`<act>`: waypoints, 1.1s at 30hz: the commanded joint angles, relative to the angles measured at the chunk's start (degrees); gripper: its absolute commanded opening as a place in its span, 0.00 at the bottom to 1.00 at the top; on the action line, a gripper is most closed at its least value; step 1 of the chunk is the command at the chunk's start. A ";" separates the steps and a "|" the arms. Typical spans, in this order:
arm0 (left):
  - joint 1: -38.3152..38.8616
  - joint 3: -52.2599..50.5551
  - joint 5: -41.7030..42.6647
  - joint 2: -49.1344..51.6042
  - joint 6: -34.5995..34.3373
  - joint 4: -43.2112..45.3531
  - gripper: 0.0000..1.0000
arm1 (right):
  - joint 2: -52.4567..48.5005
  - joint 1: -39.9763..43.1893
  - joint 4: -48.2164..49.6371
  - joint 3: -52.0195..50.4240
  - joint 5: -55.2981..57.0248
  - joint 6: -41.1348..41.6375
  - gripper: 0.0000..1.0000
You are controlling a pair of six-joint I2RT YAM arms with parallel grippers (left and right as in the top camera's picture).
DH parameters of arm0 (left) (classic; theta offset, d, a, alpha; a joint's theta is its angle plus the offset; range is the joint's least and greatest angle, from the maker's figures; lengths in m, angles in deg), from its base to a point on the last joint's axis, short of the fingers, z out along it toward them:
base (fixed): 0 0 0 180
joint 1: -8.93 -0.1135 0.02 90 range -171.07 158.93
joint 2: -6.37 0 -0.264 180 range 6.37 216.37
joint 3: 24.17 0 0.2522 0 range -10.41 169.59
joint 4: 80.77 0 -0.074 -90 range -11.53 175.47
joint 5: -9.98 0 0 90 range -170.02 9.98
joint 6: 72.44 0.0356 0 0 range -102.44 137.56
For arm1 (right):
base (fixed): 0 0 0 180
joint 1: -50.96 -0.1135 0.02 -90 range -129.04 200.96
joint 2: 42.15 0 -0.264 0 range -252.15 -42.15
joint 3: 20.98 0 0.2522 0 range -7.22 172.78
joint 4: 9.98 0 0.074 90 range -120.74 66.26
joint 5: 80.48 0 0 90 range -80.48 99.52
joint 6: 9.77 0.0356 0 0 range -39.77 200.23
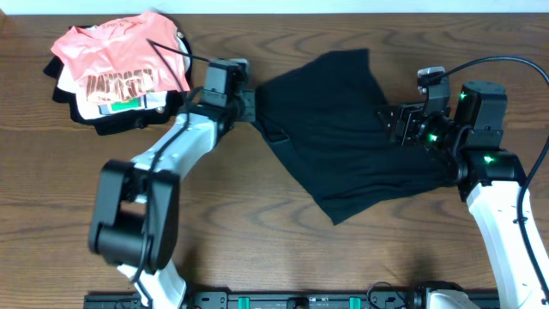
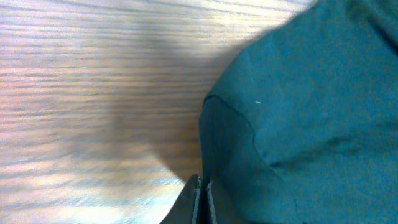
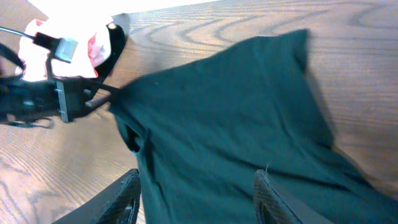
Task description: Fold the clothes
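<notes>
Dark wood grain is filling every view; you are working on a wooden table with little on it. Lying across its middle and right, the black garment is spreading out in a rough wedge, wrinkled, with one point trailing toward the near edge. Far off at the back-left corner, a pile is sitting well apart from it: a salmon-pink shirt on top of a white garment.

Your left gripper is pinching the garment's left corner with its jaws pressed together, and the cloth is drawing to a point there. Your right gripper is hovering over the garment's right side with its fingers standing well apart, holding nothing.

You are looking at an early stage, by my reading: no clean fold is showing, the cloth is not lying flat, and all the folding is waiting to be done.

Much is escaping you. Sleeves and neckline are blending into the black. Your right arm is covering the garment's right edge from above. The left wrist view is giving you only a blurred corner, and something dark is peeking from under the pile.
</notes>
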 commanded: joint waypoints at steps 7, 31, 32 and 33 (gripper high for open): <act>-5.01 0.26 -0.07 -3.82 -0.55 -10.40 0.06 | 0.74 -0.48 -7.21 0.81 -0.37 0.39 0.46; -6.58 0.26 -0.04 -3.82 -3.17 -10.45 0.06 | -7.67 -31.17 -29.70 -1.33 32.50 29.05 0.63; -6.58 0.26 -0.04 -3.82 -3.17 -10.47 0.06 | -9.14 -32.11 -28.74 -1.33 33.03 29.66 0.64; -6.58 0.26 -0.04 -3.82 -3.17 -10.51 0.06 | -10.67 -32.94 -27.65 -1.33 33.31 29.81 0.65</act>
